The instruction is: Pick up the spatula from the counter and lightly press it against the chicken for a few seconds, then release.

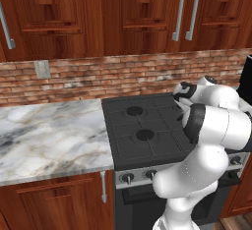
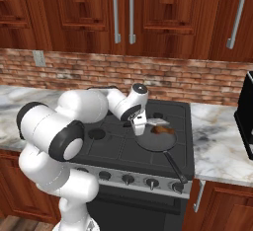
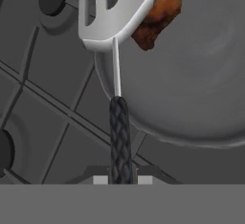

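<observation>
Kitchen surroundings: stove, pan, marble desk, wooden cabinets.
A black stove (image 1: 123, 126) stands between two parts of the marble desk (image 1: 49, 135); a dark round pan (image 2: 153, 143) sits on its front right burner, handle toward the knobs (image 2: 127, 178); red-brown cabinets (image 1: 98, 13) hang above a brick wall (image 1: 98, 74) with a grey outlet (image 1: 42, 69); a black appliance (image 2: 245, 116) stands at the far right.

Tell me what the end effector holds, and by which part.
The end effector holds the spatula by the near end of its dark handle.
</observation>
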